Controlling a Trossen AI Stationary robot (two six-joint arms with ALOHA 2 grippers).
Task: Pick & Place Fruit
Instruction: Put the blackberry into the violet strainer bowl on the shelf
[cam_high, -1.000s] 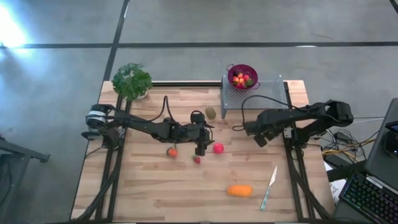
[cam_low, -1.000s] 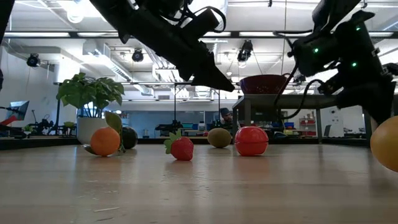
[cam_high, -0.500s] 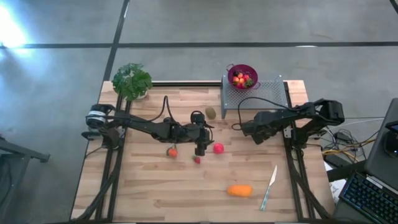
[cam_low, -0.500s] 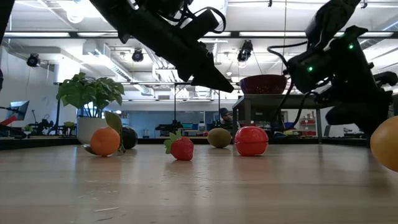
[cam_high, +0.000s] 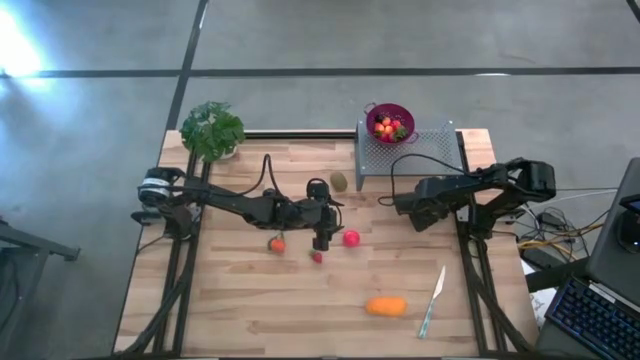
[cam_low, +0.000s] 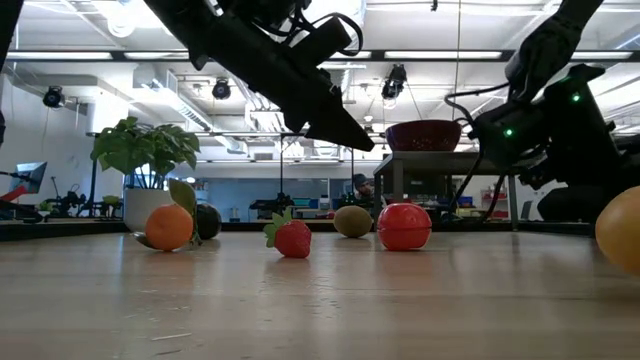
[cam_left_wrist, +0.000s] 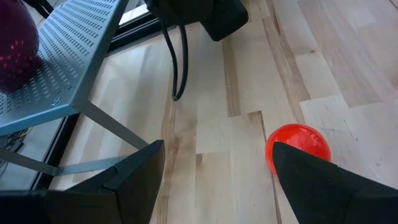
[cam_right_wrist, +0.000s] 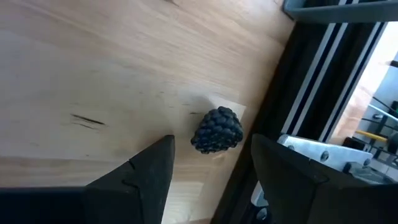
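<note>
Spreading apart, the right gripper's (cam_right_wrist: 208, 165) two dark fingers (cam_right_wrist: 146, 171) hold nothing; a small dark, bumpy blackberry-shaped toy (cam_right_wrist: 217, 130) lies on the wood just ahead of the gap between them, touching neither finger. Just beyond the berry the board ends at a black metal frame rail (cam_right_wrist: 311, 68), so there is little room on that side, while bare wooden tabletop (cam_right_wrist: 93, 74) stretches away on the other.

From above, the right gripper (cam_high: 418, 214) sits just in front of the grey perforated metal stand (cam_high: 408, 152), which carries a purple colander-like bowl (cam_high: 390, 122) with small red and orange fruit pieces in it.

The left gripper (cam_left_wrist: 214, 171) also stands open and empty, fingers wide. A shiny red plastic ball (cam_left_wrist: 298, 144) rests on the wood well below one fingertip (cam_left_wrist: 305, 165); they do not touch. Open board shows between the fingers, and a leg of the stand is near the other finger.

Seen from overhead, the left gripper (cam_high: 322, 238) has a small red toy strawberry (cam_high: 317, 256) just below it, a small orange round fruit (cam_high: 277, 243) to one side, and a brown kiwi (cam_high: 339, 181) farther off. An oblong orange piece (cam_high: 386, 306) lies well apart on open wood, near a slim pale knife (cam_high: 433, 300).
</note>
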